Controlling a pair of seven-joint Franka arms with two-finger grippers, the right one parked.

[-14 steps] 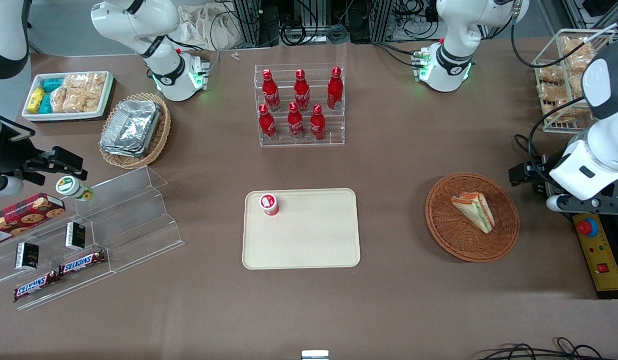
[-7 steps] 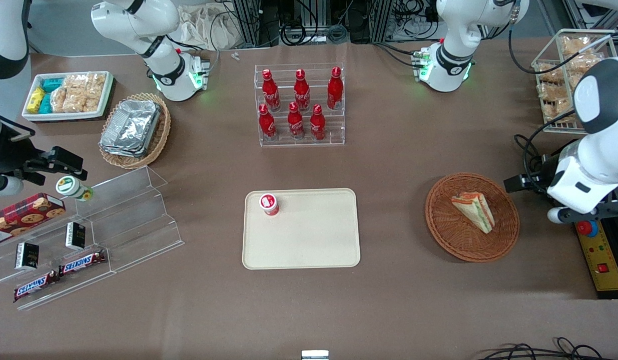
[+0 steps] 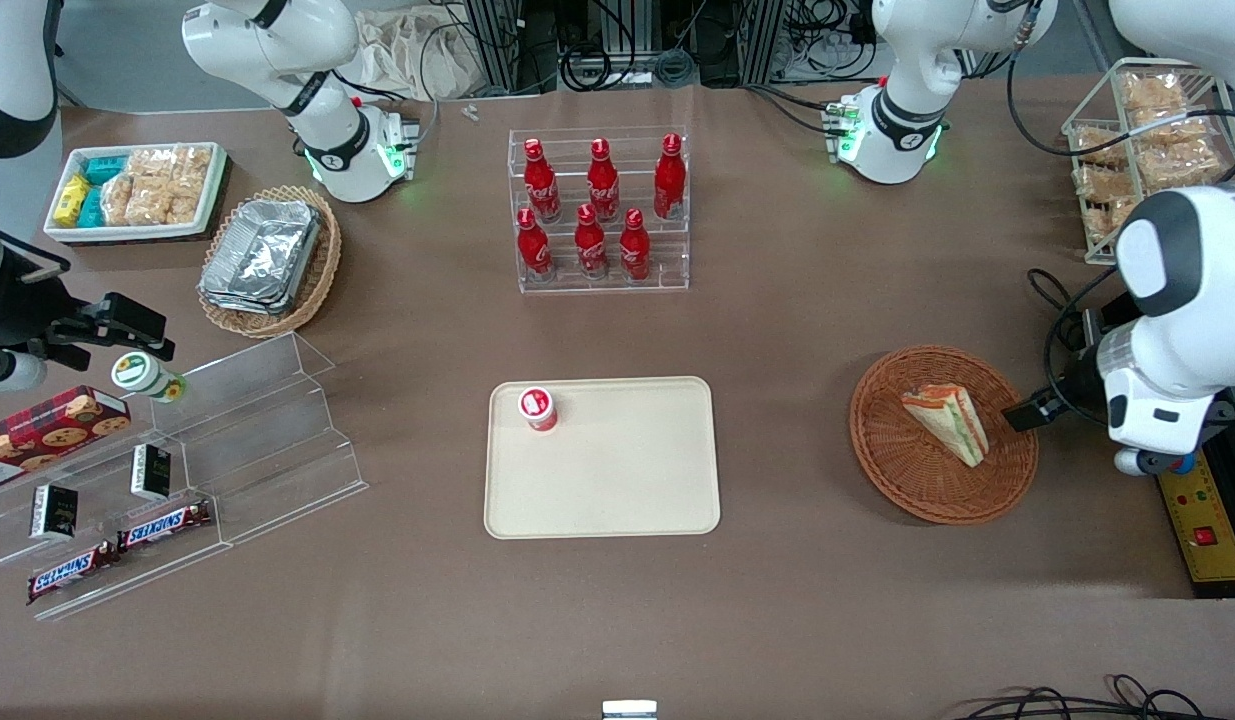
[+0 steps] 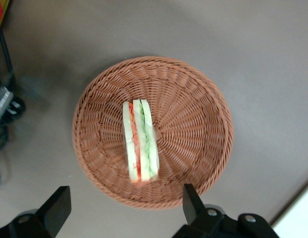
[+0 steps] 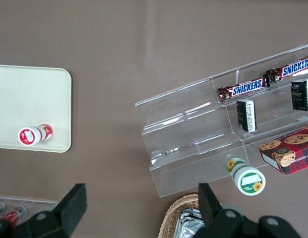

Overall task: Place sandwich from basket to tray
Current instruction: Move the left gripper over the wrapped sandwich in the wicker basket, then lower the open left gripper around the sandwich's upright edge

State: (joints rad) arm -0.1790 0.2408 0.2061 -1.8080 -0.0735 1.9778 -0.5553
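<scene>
The sandwich (image 3: pixel 945 422), a pale wedge with orange-red and green layers, lies in the round reddish-brown wicker basket (image 3: pixel 912 490). The left wrist view looks down on the sandwich (image 4: pixel 140 140) in the basket (image 4: pixel 193 114). My left gripper (image 3: pixel 1035 411) hangs over the basket's rim at the working arm's end of the table. It is open and empty (image 4: pixel 124 208), with its fingers (image 4: pixel 191 202) spread wider than the sandwich and above it. The cream-beige tray (image 3: pixel 617 470) lies mid-table, beside the basket, toward the parked arm.
A small red-capped bottle (image 3: pixel 538 408) stands on a tray corner. A clear rack of red cola bottles (image 3: pixel 602 215) stands farther from the front camera. A wire basket of snacks (image 3: pixel 1147 140) and a yellow control box (image 3: pixel 1202 510) flank the working arm. A clear acrylic shelf (image 3: pixel 227 440) sits toward the parked arm.
My left arm has come down nearer to the table, with only a little sideways movement. The gripper has gone from beside the basket to over its rim. The sandwich has not moved.
</scene>
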